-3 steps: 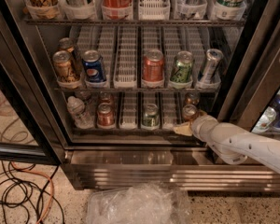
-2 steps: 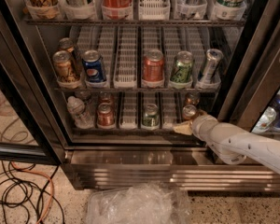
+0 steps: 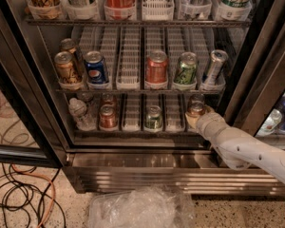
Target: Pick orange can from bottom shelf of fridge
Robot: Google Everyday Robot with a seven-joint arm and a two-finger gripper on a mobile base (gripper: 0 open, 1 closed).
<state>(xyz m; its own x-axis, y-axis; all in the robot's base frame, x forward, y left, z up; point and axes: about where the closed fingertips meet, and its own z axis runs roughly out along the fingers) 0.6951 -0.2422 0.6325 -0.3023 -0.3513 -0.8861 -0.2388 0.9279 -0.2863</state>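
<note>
The fridge [image 3: 31, 80] stands open in the camera view. On the bottom shelf [image 3: 133, 133] a small orange can [image 3: 196, 109] is raised a little at the front of the rightmost lane, with a second like it [image 3: 195, 99] just behind. My gripper [image 3: 194, 119] reaches in from the lower right on its white arm and sits right at the front orange can, holding its lower front. The arm hides the can's base.
The same shelf holds two redder cans [image 3: 108, 117], a green can [image 3: 153, 117] and a clear bottle [image 3: 79, 112]. The rack above carries bigger cans [image 3: 156, 67]. A steel base grille [image 3: 147, 175], a plastic bag [image 3: 137, 208] and floor cables [image 3: 19, 194] lie below.
My gripper has moved slightly up and inward, from the shelf's front edge onto the front orange can. That can has risen a little; the other cans have not moved.
</note>
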